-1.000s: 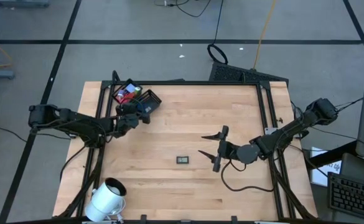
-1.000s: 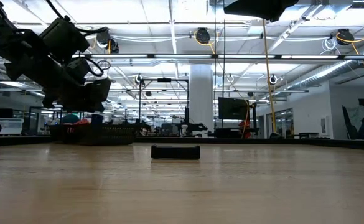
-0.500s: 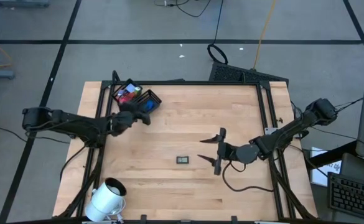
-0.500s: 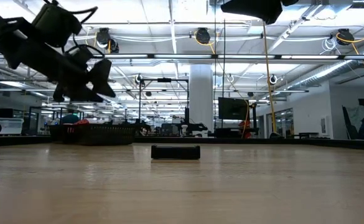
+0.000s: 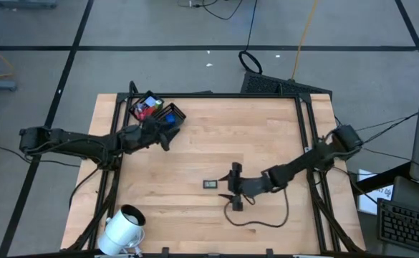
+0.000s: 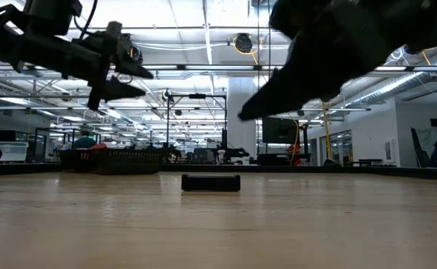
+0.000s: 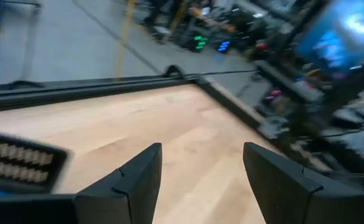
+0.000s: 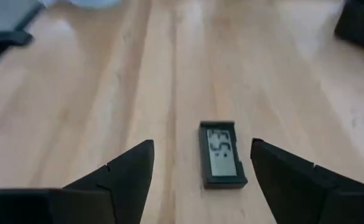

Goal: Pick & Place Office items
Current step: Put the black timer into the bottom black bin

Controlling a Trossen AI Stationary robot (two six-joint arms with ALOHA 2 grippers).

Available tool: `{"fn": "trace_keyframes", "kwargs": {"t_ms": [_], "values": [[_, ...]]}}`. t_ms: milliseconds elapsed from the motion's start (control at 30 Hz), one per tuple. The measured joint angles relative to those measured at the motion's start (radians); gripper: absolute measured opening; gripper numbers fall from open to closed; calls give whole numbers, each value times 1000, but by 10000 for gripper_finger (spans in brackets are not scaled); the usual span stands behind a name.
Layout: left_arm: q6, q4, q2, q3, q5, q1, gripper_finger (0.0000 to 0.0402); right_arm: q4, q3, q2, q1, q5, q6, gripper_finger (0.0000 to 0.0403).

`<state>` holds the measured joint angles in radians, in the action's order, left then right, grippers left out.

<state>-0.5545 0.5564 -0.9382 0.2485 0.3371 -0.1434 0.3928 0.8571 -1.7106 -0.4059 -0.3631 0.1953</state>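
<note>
Office items: 1 small dark rectangle with a grey display (image 5: 210, 184) lies alone mid-table; the rest sit in the two black trays (image 5: 155, 111) at the far left corner. Over the last second the left gripper (image 5: 165, 137) has opened and drawn back from the trays, probably after a release, though the drop itself is not visible. The right gripper (image 5: 232, 188) has swung in beside the lone item. Both grippers stand wide apart, empty, touching nothing; the right wrist view frames the item (image 8: 221, 153) between its fingers (image 8: 122, 174).
</note>
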Motion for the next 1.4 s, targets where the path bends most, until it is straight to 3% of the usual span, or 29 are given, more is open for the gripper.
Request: {"fn": "trace_keyframes", "kwargs": {"t_ms": [300,467,633,967,1400], "values": [[47,46,-3,0,-41,52,228,19,5,-127,86,81,38,291],[56,46,-4,0,-41,55,228,111,5,-195,101,94,-3,307],[55,46,-4,0,-41,55,228,205,5,-278,125,180,1,307],[53,46,-4,0,-41,55,228,172,7,-285,136,180,-45,271],[53,46,-4,0,-50,55,228,168,6,-286,136,184,-51,197]]}}
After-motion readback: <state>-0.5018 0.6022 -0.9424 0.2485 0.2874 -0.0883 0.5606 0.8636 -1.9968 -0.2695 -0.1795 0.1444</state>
